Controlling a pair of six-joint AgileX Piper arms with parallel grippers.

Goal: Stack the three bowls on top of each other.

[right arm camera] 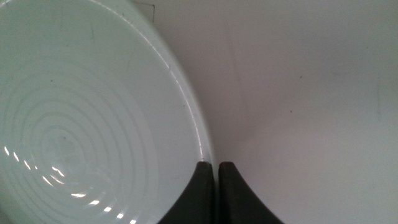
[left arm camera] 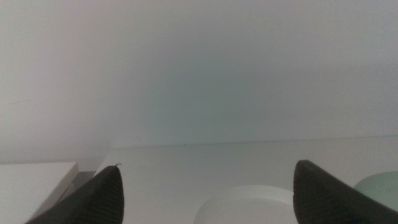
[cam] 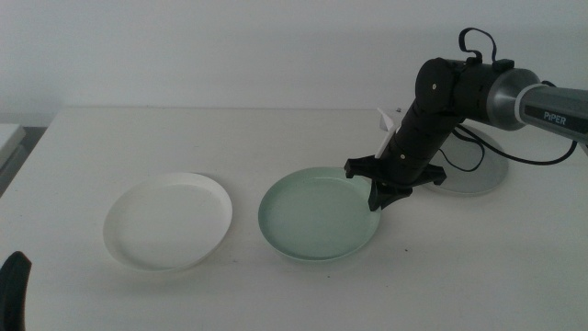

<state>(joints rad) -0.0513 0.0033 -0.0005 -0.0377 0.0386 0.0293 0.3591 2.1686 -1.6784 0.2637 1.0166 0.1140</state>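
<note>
The pale green bowl (cam: 317, 213) sits at the table's middle. The white bowl (cam: 168, 221) sits to its left, apart from it. The grey bowl (cam: 478, 175) sits at the right, partly hidden behind the right arm. My right gripper (cam: 381, 196) is down at the green bowl's right rim. In the right wrist view its jaws (right arm camera: 209, 171) are almost together, with the green bowl's rim (right arm camera: 186, 93) running into the thin gap between them. My left gripper (cam: 13, 287) waits at the bottom left corner, open and empty (left arm camera: 205, 193); its view shows the white bowl's edge (left arm camera: 249, 204).
A small white part is fixed to the right arm, and a black cable (cam: 469, 152) runs over the grey bowl's area. A pale board (cam: 9, 147) lies at the table's left edge. The table's far edge meets a white wall.
</note>
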